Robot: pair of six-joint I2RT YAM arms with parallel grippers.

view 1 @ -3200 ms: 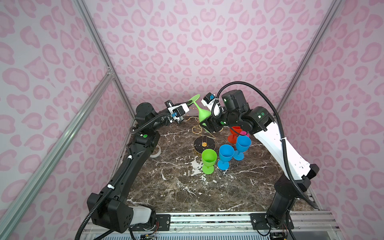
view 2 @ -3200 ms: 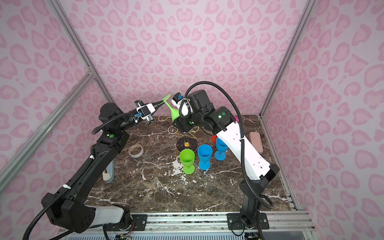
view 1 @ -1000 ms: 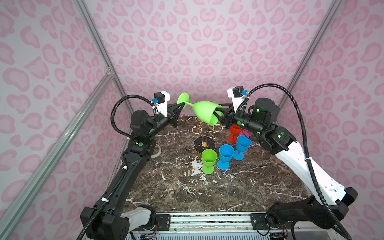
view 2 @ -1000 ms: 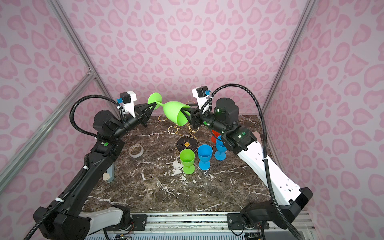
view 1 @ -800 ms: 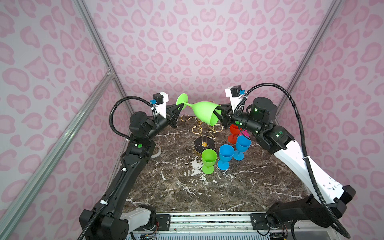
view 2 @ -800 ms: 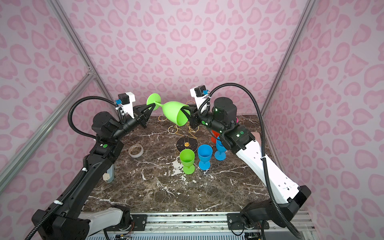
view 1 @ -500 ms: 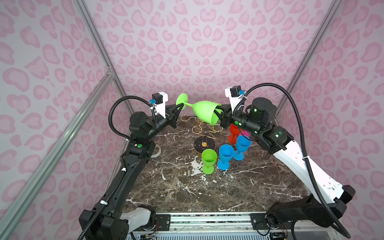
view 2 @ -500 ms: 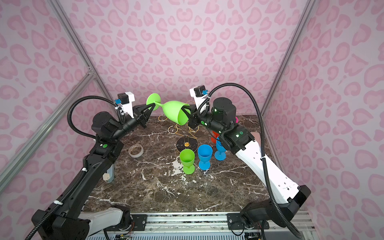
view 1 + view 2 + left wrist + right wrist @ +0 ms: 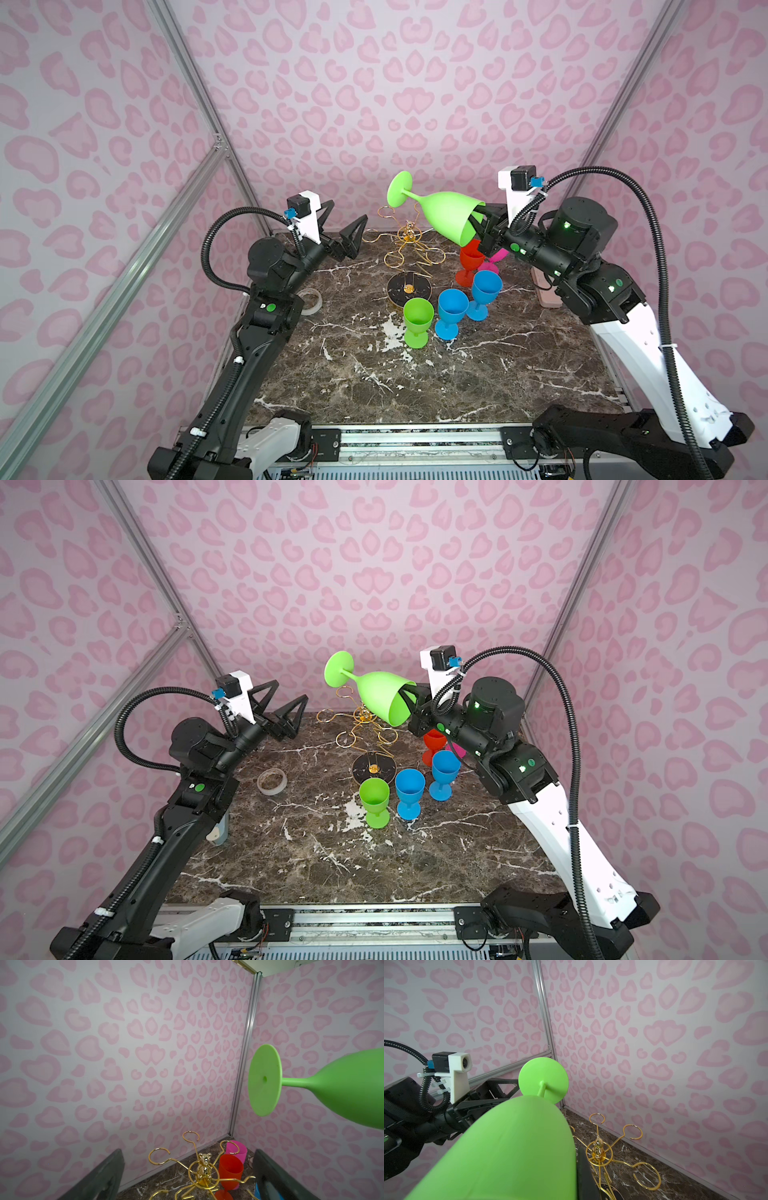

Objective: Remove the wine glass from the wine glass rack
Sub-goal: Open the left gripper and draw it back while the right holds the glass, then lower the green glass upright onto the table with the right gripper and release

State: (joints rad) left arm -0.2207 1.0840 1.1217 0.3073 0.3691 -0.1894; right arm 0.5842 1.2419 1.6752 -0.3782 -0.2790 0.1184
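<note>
Dark marble table [image 9: 374,386] — wine glass rack [image 9: 400,287], coloured goblets [image 9: 453,305], tape roll [image 9: 311,300]

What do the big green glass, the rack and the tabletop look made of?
Green wine glass: probably plastic or silicone; opaque, matte, one even colour, not see-through.
Rack: thin metal wire with a polished gold finish that throws bright glints.
Tabletop: dark brown marble look with white veins; real stone or printed laminate, can't tell.
</note>
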